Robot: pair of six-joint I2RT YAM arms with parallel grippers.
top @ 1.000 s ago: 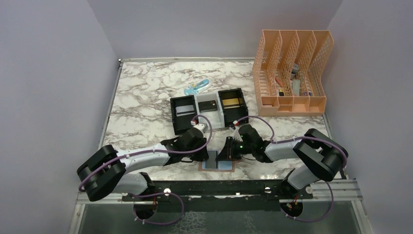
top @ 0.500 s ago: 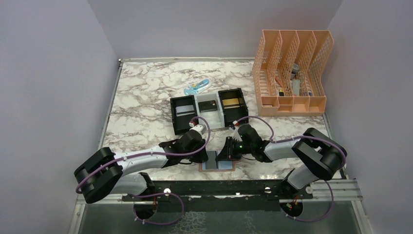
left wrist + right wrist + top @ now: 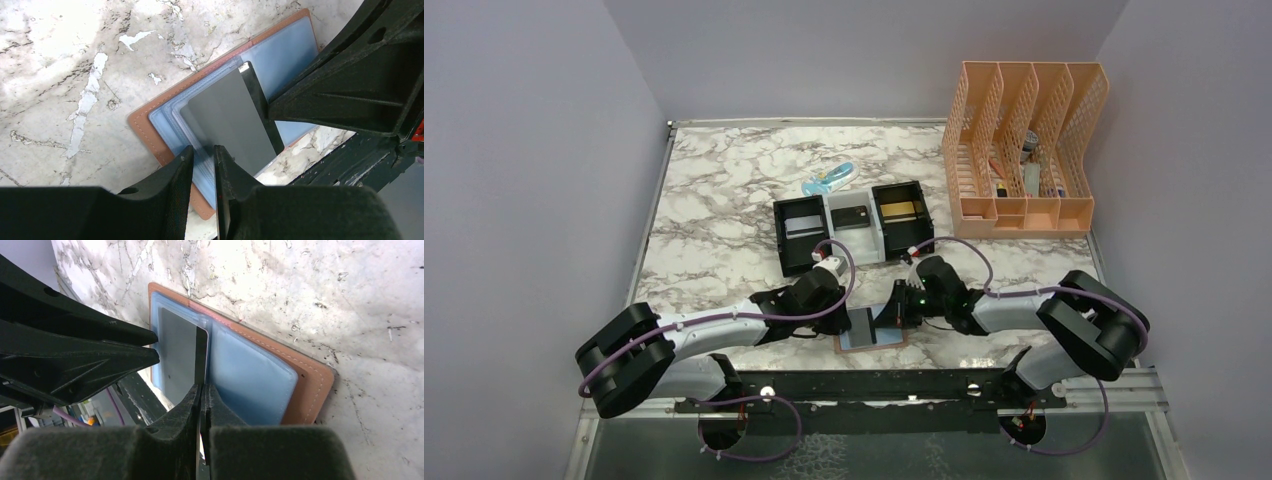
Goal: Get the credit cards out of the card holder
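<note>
The tan-brown card holder (image 3: 886, 338) lies open near the table's front edge, its pale blue pockets up. It also shows in the left wrist view (image 3: 145, 130) and the right wrist view (image 3: 305, 385). A silvery grey card (image 3: 230, 112) sticks partly out of its left pocket. My right gripper (image 3: 204, 388) is shut on that card's edge (image 3: 177, 355). My left gripper (image 3: 204, 152) is nearly shut on the blue pocket leaves at the holder's left side. In the top view the left gripper (image 3: 842, 318) and right gripper (image 3: 894, 312) face each other over the holder.
A black-and-white three-compartment tray (image 3: 828, 238) stands behind, holding a silvery card (image 3: 802, 224), a dark card (image 3: 851, 214) and a gold card (image 3: 898, 209). A pale blue object (image 3: 829, 180) lies farther back. A peach file organiser (image 3: 1024, 150) stands at the back right.
My right gripper has drawn the grey card a little farther out of the pocket, so more of it shows. My left gripper has stayed on the holder.
</note>
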